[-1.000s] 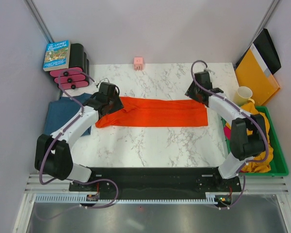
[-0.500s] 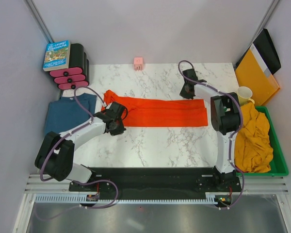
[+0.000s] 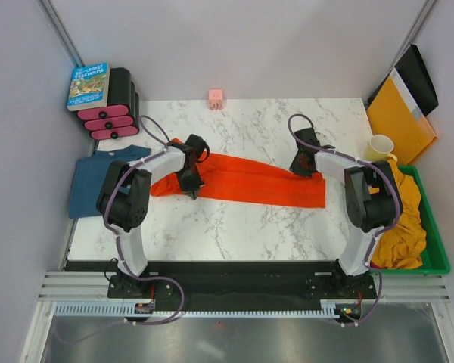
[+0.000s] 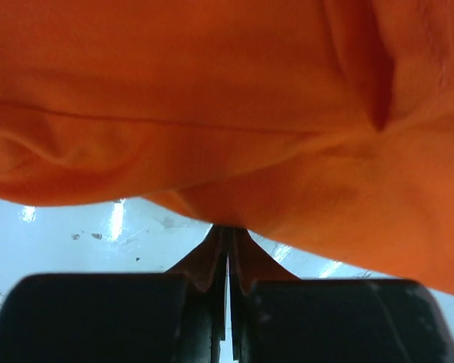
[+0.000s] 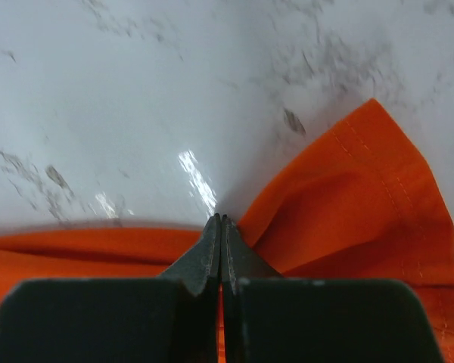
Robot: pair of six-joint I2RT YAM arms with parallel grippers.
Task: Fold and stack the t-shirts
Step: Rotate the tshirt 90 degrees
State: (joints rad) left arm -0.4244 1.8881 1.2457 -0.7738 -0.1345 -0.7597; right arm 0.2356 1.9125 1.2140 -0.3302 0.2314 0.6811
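The bright orange-red t-shirt [image 3: 250, 180] lies as a long folded strip across the middle of the marble table [image 3: 234, 234]. My left gripper [image 3: 191, 183] is over its left part, jaws shut on a fold of the orange cloth [image 4: 212, 136]; its tips show in the left wrist view [image 4: 228, 228]. My right gripper [image 3: 301, 166] is at the strip's far right edge, jaws shut with orange cloth [image 5: 363, 204] pinched between them; its tips show in the right wrist view [image 5: 221, 218]. The dark teal-blue t-shirt [image 3: 98, 181] lies folded at the left. A mustard-yellow t-shirt [image 3: 399, 227] lies in the green bin [image 3: 436, 242]. No pink shirt shows.
A white mug [image 3: 380, 147] and the stiff yellow-orange folder [image 3: 397, 117] stand at the back right. A book [image 3: 88, 85] on a pink-and-black set of drawers is at the back left. A small pink cube [image 3: 216, 97] sits at the back edge.
Both arms moved onto the orange-red shirt and shut on it. The left gripper went down onto the left part. The strip now lies skewed, its right end nearer.
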